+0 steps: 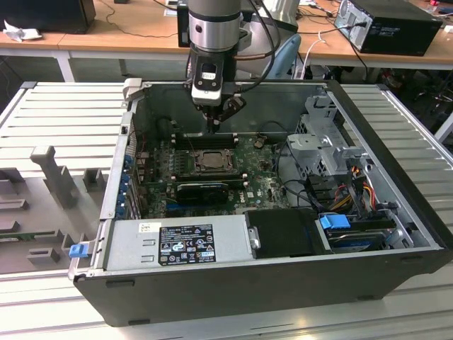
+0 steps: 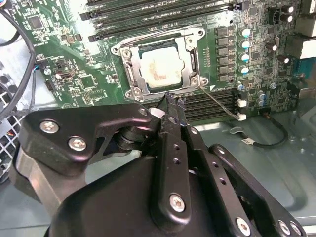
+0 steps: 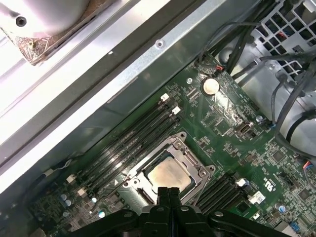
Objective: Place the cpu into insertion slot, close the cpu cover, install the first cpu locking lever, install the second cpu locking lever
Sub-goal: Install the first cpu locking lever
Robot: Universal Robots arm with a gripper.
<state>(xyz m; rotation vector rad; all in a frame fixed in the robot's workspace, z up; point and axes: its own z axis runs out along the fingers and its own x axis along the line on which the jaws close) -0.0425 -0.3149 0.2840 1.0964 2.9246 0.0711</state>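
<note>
Two fingers of my tool are pressed together with nothing between them. Their tips hover well above the cpu cover; they do not touch it. The cpu sits in the insertion slot, and the cover lies flat around it. The slot is on the motherboard, between long memory slots, inside the open computer case.

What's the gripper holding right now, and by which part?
Nothing. The gripper has its jaws shut together and empty, tip in the air well above the cover. The cpu lies under it.
</note>
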